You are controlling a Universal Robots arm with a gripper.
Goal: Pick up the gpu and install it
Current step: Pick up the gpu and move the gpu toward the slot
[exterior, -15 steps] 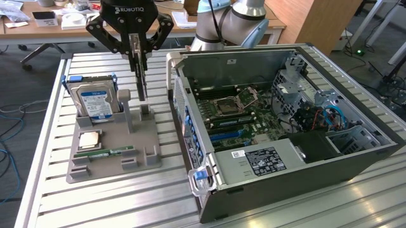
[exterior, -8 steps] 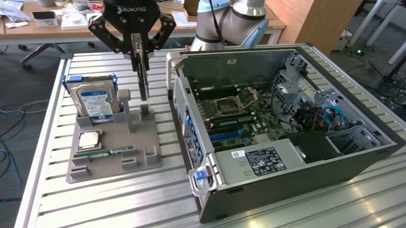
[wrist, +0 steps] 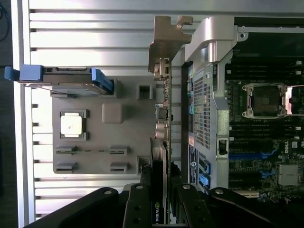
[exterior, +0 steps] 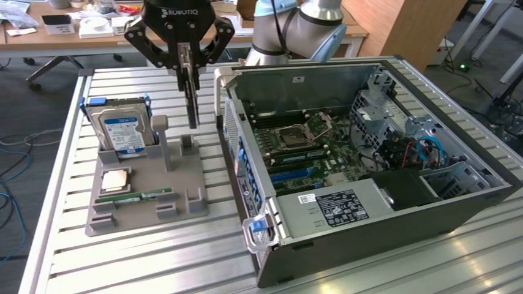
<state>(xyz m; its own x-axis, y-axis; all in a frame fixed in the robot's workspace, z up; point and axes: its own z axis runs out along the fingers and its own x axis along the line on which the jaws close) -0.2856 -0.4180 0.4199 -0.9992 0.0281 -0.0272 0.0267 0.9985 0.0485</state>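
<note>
The end effector (exterior: 190, 60) grips the gpu (exterior: 193, 98) by its top edge. The card hangs upright over the tray (exterior: 184, 190) on the desk (exterior: 122, 263), at the side nearest the open case (exterior: 368, 208). The exterior view reads "ROBOTIQ" on the end effector. The wrist view shows the card edge-on, with its pale bracket (wrist: 165, 42) and an NVIDIA logo.
</note>
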